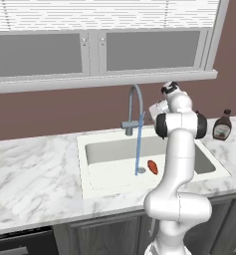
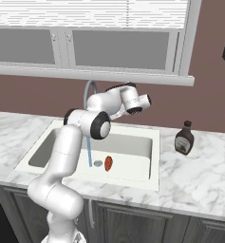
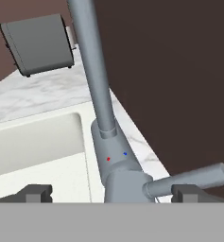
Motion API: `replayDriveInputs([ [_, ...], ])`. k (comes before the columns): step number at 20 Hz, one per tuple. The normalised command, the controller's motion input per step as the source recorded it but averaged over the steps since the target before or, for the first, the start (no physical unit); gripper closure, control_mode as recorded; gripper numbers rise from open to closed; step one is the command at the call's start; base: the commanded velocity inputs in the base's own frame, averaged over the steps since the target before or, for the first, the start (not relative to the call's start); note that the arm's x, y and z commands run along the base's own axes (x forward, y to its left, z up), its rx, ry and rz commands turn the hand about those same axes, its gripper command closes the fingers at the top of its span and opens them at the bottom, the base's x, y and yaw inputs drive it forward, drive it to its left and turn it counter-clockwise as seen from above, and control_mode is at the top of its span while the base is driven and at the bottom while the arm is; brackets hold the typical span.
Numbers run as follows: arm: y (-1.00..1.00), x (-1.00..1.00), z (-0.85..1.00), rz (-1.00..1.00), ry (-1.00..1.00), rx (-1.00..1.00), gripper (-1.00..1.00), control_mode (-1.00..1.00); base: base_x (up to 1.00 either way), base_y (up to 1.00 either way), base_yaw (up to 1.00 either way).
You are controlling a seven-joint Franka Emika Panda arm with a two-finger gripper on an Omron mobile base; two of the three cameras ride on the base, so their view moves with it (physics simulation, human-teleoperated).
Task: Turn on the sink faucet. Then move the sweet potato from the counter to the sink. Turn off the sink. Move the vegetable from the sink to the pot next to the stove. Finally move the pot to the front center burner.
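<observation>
Faucet: grey gooseneck (image 1: 135,107) at the back rim of the sink; a blue stream falls from the spout into the basin. In the hand view its base (image 3: 114,163) carries a red and a blue dot, and its lever juts toward the right fingertip.
End effector: (image 3: 111,193) open, jaws wide, one dark fingertip (image 3: 35,193) to each side of the faucet base, gripping nothing.
Sweet potato: (image 1: 152,167) orange-red, lying on the sink floor just beside the stream; also (image 2: 108,163).
Sink: white basin (image 1: 87,149) set in the tabletop.
Tabletop: white marble (image 1: 30,174).
Bottle: dark brown (image 2: 184,138), right of the sink.
Toaster: dark (image 3: 38,45), on the tabletop in the hand view.
</observation>
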Motion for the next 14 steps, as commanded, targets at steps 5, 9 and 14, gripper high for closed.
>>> replayDriveInputs([
  [5, 0.43, 0.00, 0.19, 0.04, 0.00, 0.00, -1.00, -1.00, 0.00, 0.00, 0.00],
  [9, 0.50, 0.00, 0.22, 0.04, 0.01, 0.00, -1.00, -1.00, 0.00, 0.00, 0.00],
  [14, 0.32, 0.00, 0.05, 0.01, 0.03, 0.00, -1.00, -1.00, 0.00, 0.00, 0.00],
])
